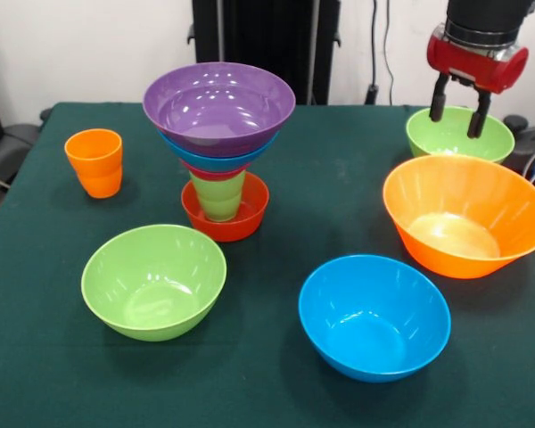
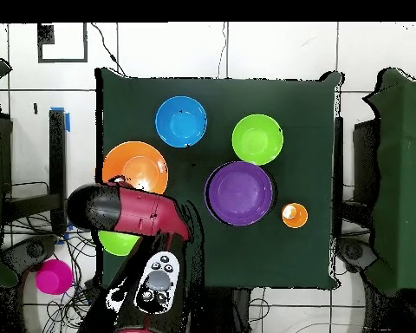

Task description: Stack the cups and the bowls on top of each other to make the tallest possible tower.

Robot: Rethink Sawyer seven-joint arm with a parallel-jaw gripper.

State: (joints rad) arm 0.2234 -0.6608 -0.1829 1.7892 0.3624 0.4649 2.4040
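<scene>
Purple glossy plastic bowl (image 1: 219, 105) capped the multicoloured tower (image 1: 219, 152) at upper centre of the front view.

Only that view showed the tower's stacked layers and the gripper (image 1: 459, 111), fingers spread and empty, over the lime green bowl (image 1: 459, 135) at upper right; overhead, the red and black arm (image 2: 129, 211) partly hid that bowl and the tower showed only as a purple disc.

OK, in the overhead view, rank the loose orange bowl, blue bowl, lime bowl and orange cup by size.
1. orange bowl, partly hidden by the arm
2. blue bowl and lime bowl: too alike to rank
3. orange cup, clearly smallest
</scene>
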